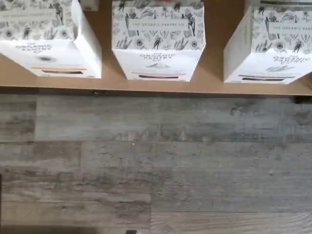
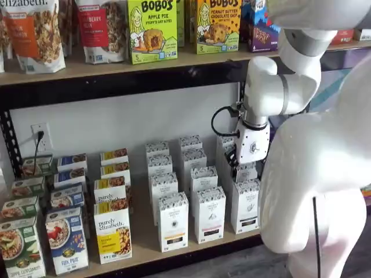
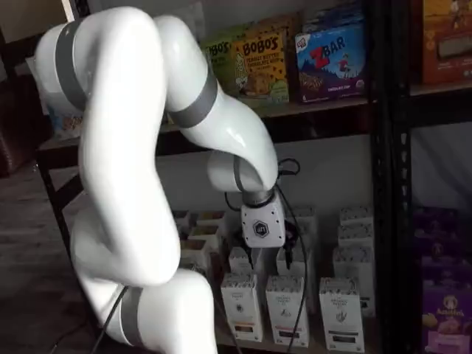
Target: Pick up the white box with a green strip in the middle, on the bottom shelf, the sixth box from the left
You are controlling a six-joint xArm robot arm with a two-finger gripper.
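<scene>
White box (image 3: 341,313) stands beside pincer (image 3: 269,259).

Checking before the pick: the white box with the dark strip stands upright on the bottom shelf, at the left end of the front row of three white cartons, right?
Not quite. The white box does stand upright on the bottom shelf, but at the right end of that front row of three white cartons, not the left, as a shelf view shows.
</scene>
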